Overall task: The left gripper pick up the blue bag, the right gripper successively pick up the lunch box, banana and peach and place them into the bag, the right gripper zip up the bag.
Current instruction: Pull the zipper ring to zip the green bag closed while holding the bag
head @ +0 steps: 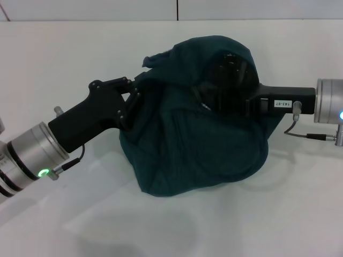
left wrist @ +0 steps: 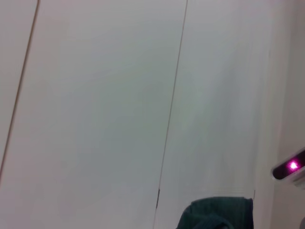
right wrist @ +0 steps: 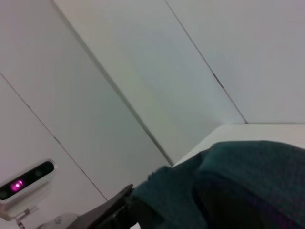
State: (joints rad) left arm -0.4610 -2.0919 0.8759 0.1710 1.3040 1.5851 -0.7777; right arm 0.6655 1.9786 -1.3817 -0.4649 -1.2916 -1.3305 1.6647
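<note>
The blue bag (head: pixel 187 144) sits slumped in the middle of the white surface (head: pixel 53 64), its mouth open toward the far right; what lies inside cannot be made out in the dark opening. The left hand (head: pixel 134 99) reaches in from the near left, its fingers clamped on the bag's left rim. The right hand (head: pixel 228 93) comes level from the right with its tips buried in the opening, so whether they are apart or together cannot be told.
</note>
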